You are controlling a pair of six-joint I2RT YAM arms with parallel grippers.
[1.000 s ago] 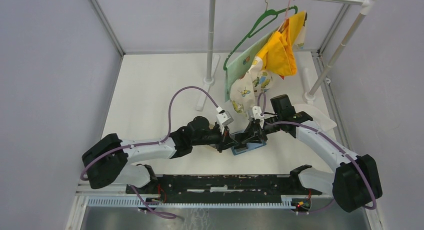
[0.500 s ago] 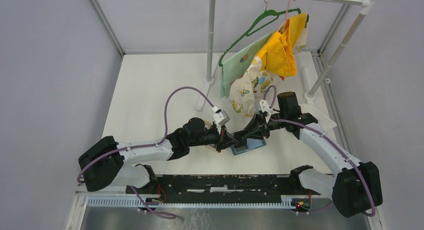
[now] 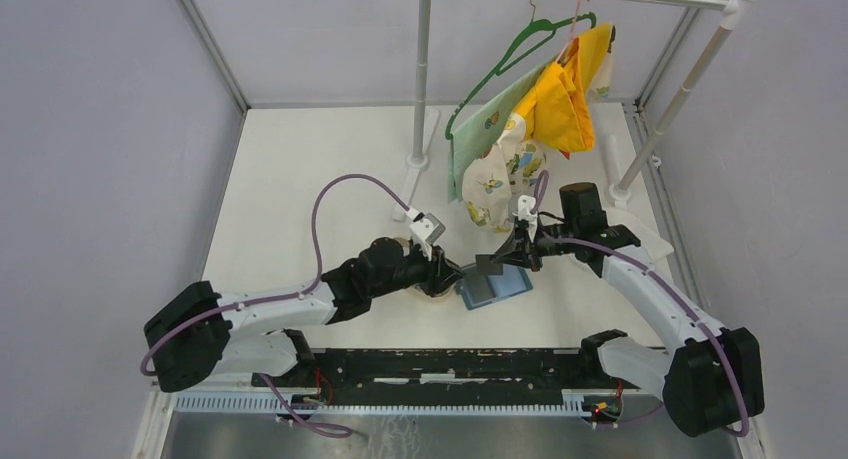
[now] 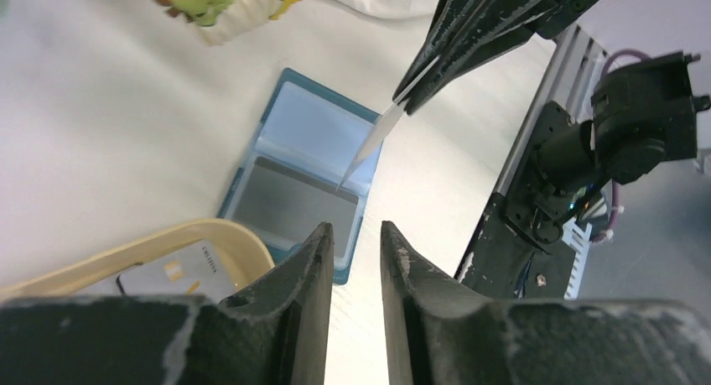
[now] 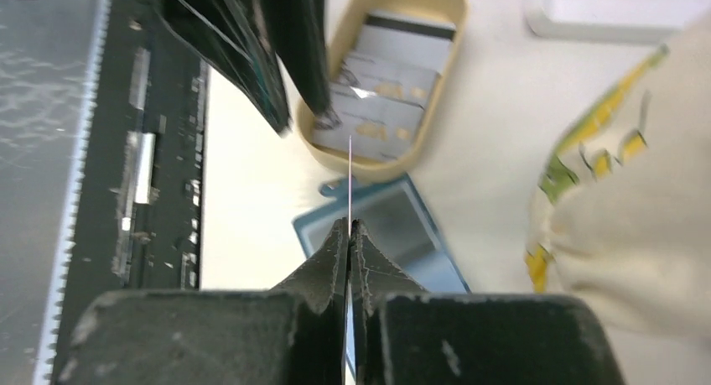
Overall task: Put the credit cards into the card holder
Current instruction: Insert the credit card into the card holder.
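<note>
1 card [image 3: 489, 266] pinched in my closed right gripper [image 3: 503, 260] over the open card holder [image 3: 497, 290], top view | left wrist: left gripper [image 4: 356, 234] parted, empty, beside tray [image 4: 151, 247] | right wrist: more credit cards [image 5: 377, 91] in tray; insertion step, next I align card edge with a slot.

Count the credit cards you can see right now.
4: one card pinched edge-on in the right gripper over the card holder, three cards overlapping in the tan tray. The holder's dark panel may be a fifth; others could hide under the stack.
</note>
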